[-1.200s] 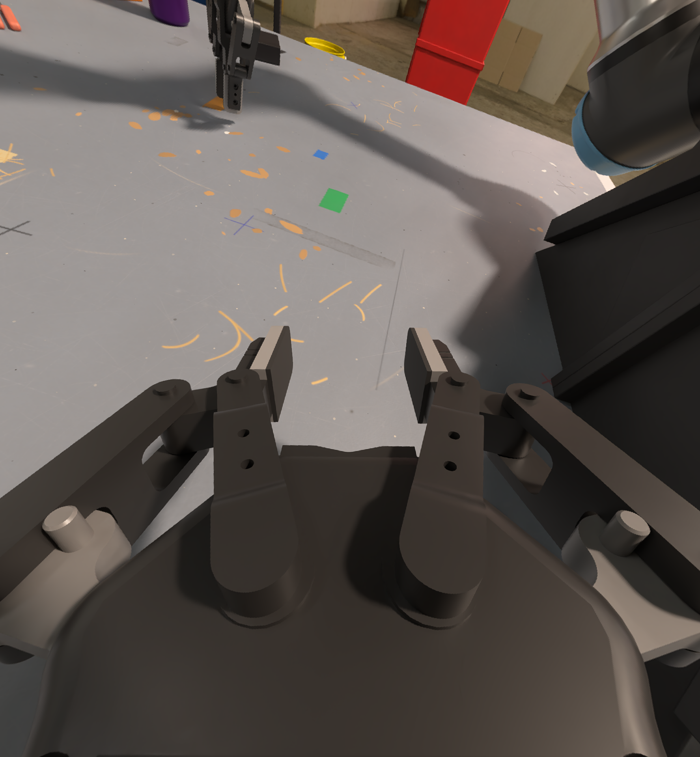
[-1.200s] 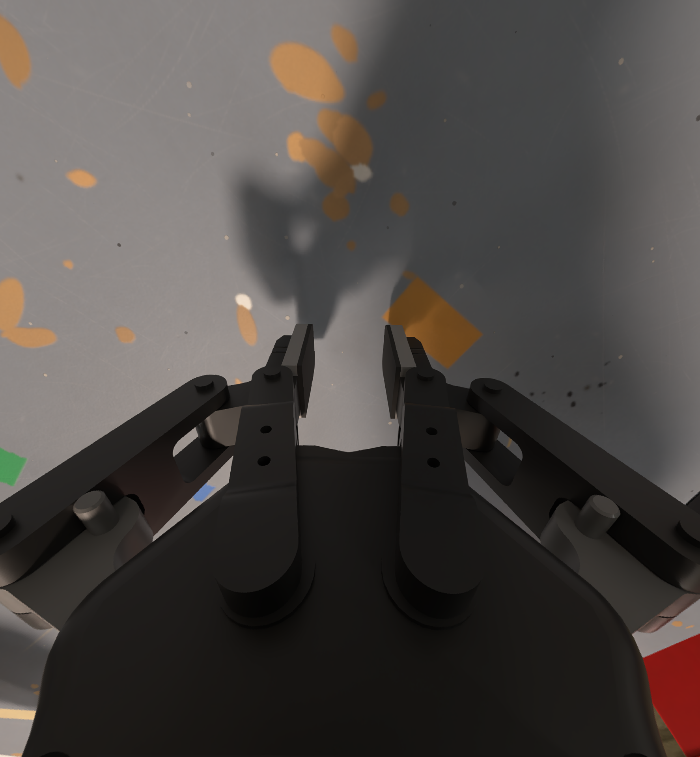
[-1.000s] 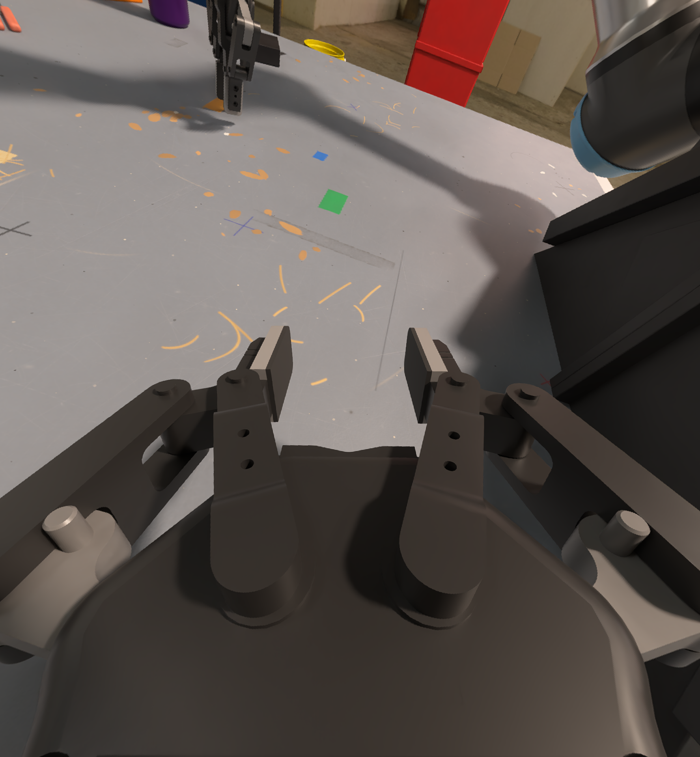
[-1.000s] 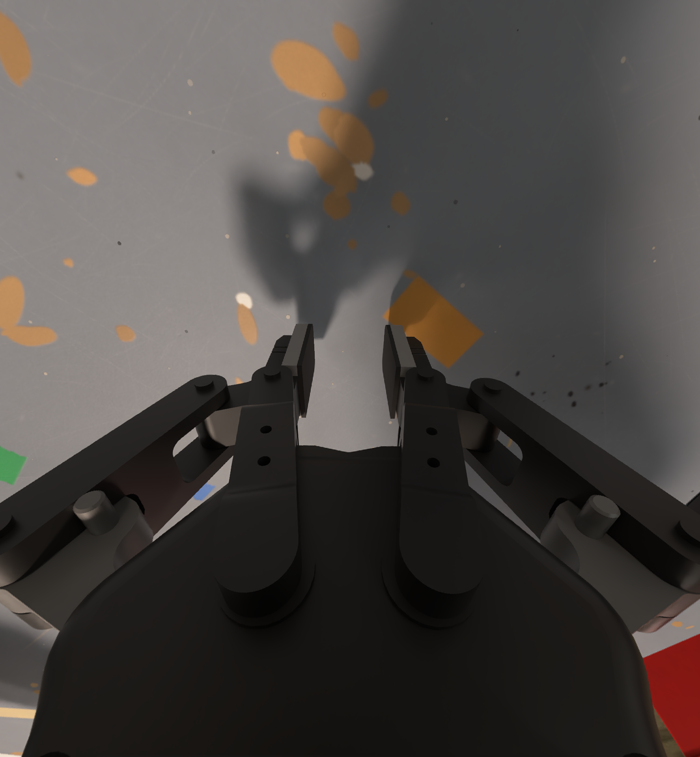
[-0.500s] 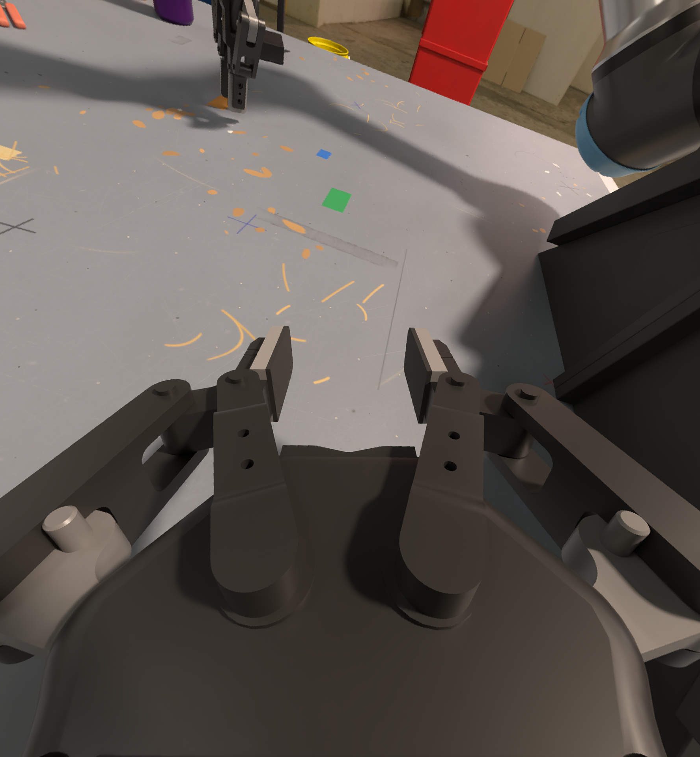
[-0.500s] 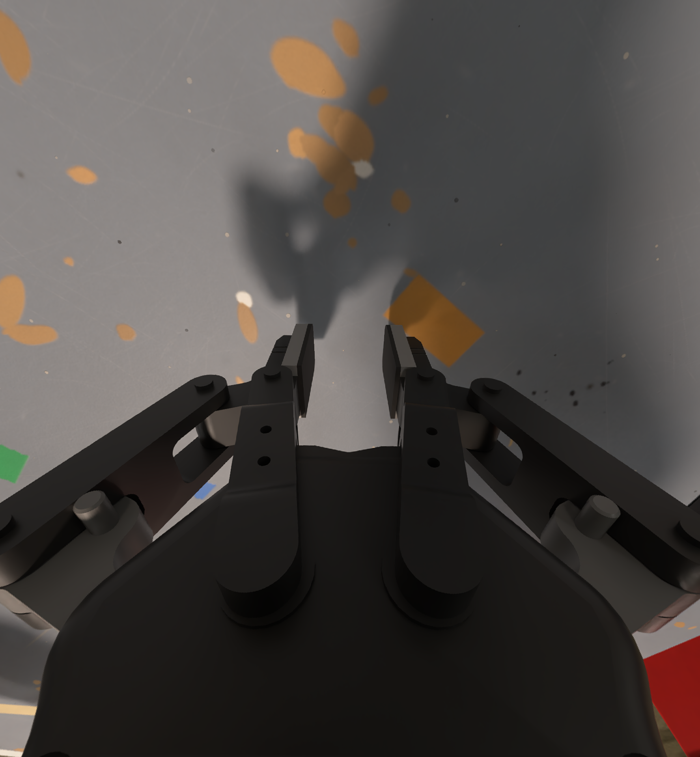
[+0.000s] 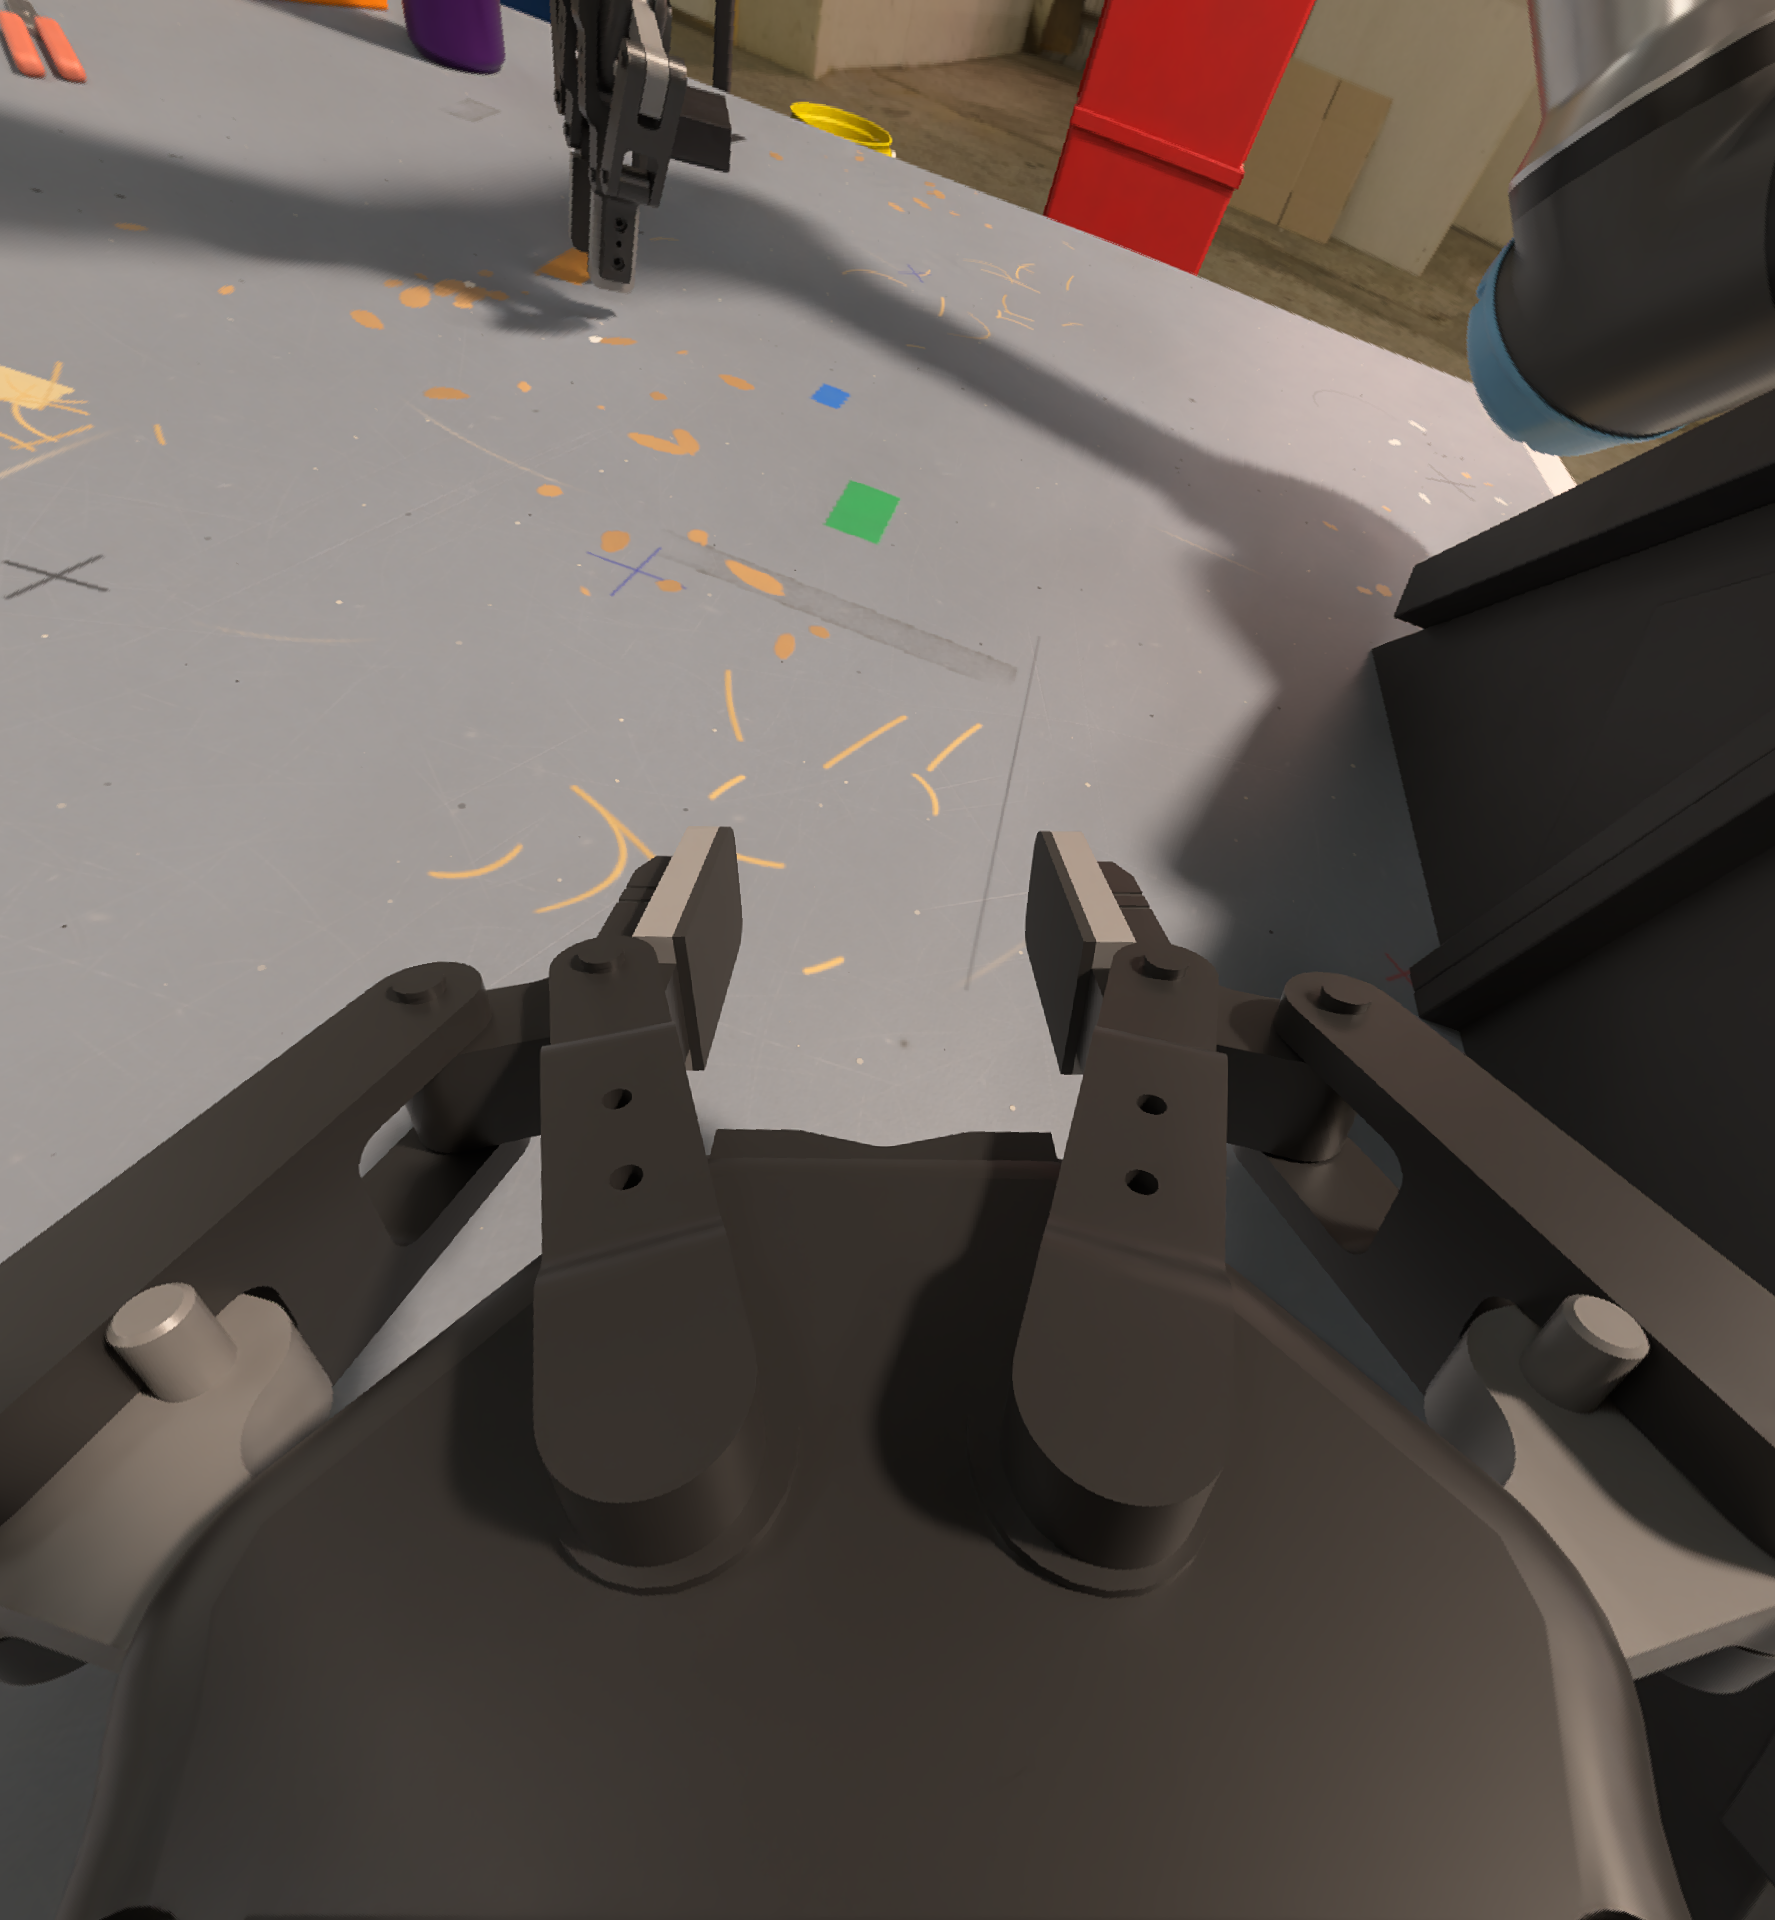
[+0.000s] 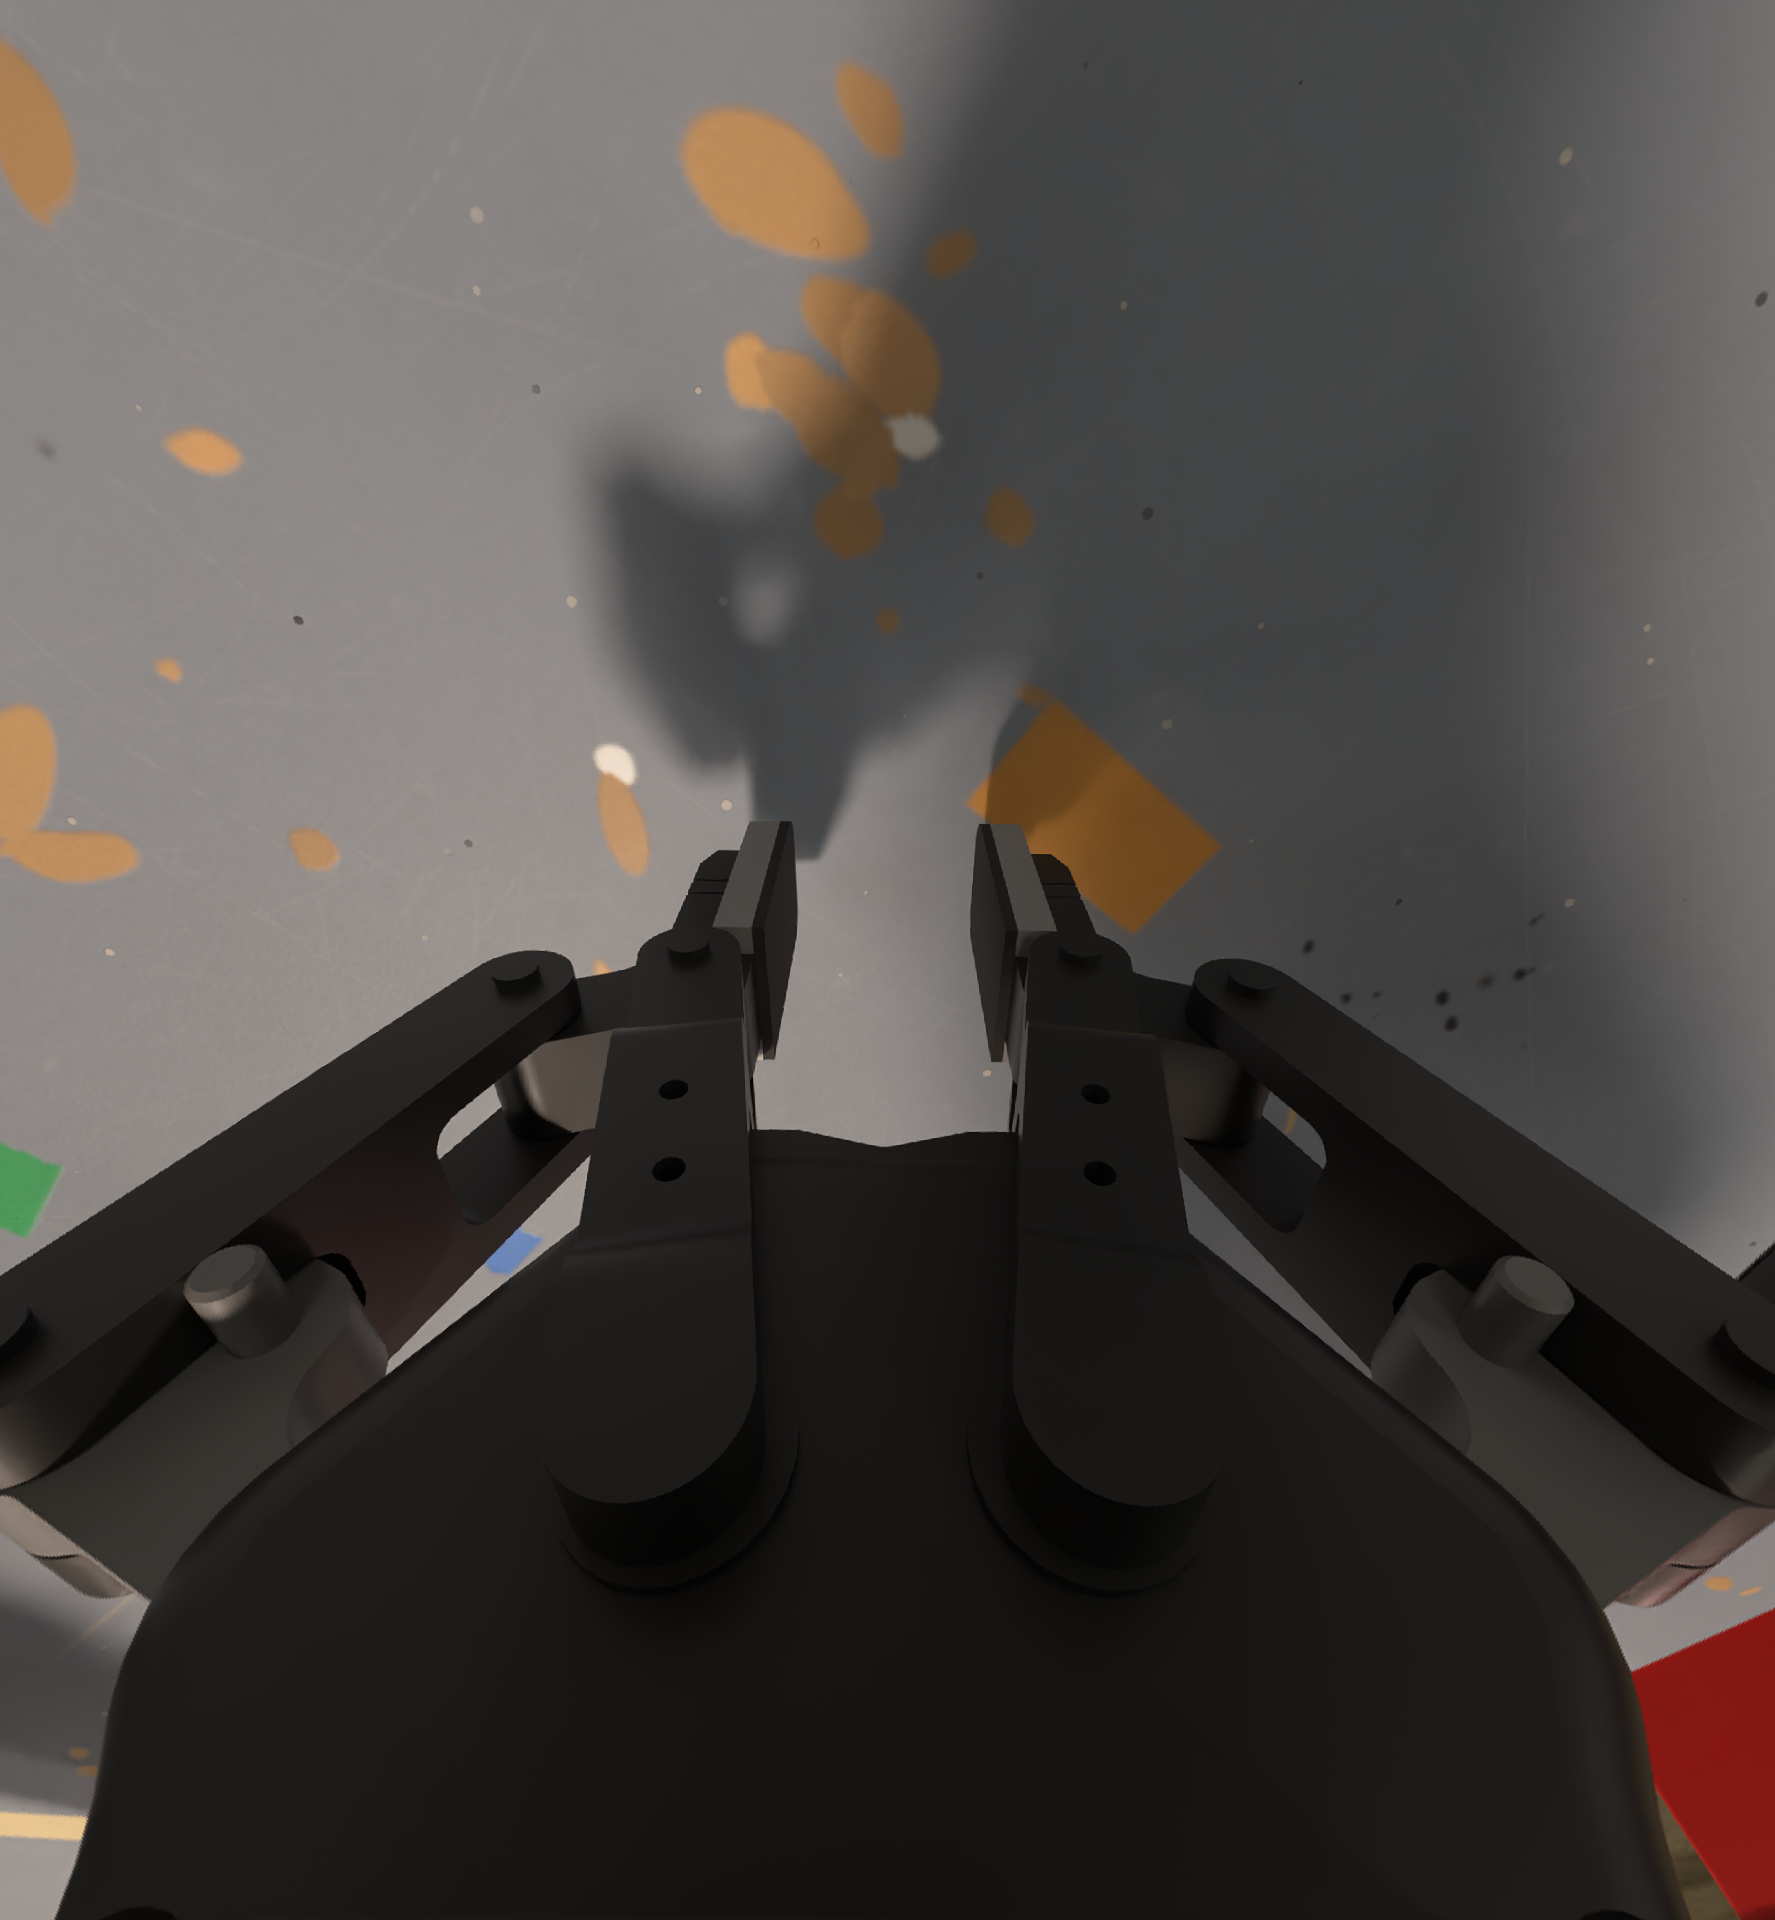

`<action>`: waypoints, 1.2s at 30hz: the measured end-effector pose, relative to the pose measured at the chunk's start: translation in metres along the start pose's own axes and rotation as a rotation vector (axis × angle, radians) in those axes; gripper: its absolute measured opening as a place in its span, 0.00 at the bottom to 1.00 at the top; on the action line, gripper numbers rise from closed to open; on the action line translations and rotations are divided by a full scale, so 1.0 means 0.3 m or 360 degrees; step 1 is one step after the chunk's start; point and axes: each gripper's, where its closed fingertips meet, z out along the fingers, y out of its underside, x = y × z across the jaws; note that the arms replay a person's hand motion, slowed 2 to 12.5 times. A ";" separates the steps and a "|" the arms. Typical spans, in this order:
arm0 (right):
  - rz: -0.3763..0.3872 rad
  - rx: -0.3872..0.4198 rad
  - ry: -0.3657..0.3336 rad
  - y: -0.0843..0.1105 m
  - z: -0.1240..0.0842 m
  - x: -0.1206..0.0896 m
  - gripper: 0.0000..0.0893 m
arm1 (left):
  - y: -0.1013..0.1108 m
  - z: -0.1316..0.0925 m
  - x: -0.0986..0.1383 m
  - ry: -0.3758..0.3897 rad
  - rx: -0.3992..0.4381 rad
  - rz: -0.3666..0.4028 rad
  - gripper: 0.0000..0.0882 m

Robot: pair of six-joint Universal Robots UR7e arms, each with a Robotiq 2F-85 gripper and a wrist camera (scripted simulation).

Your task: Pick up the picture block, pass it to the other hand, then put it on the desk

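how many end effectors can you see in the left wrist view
2. The left end effector fills the foreground, open and empty above the grey desk. The right end effector is at the far side, pointing down near an orange patch.

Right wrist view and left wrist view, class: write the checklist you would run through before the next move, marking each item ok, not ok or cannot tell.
1. Right pincer open and empty: ok.
2. Left pincer open and empty: ok.
3. Picture block located: cannot tell; only a flat-looking orange square lies on the desk near the right pincer.
4. Orange square lined up between the right jaws: not ok; it sits beside the gap.
5. The two pincers well apart: ok.
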 end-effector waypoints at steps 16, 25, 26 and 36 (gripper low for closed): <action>0.0027 0.0123 0.0044 -0.022 -0.021 0.005 0.49 | 0.001 -0.003 -0.015 -0.0038 0.0000 0.0003 0.63; 0.0093 0.0243 0.0109 -0.032 -0.089 0.004 0.59 | 0.001 -0.006 -0.025 -0.0067 0.0004 0.0006 0.71; 0.0100 0.0264 0.0121 -0.034 -0.100 0.003 0.59 | 0.001 -0.006 -0.026 -0.0071 0.0005 0.0006 0.72; 0.0151 0.0577 0.0251 -0.072 -0.244 -0.032 0.58 | 0.003 -0.011 -0.041 -0.0117 0.0004 0.0010 0.81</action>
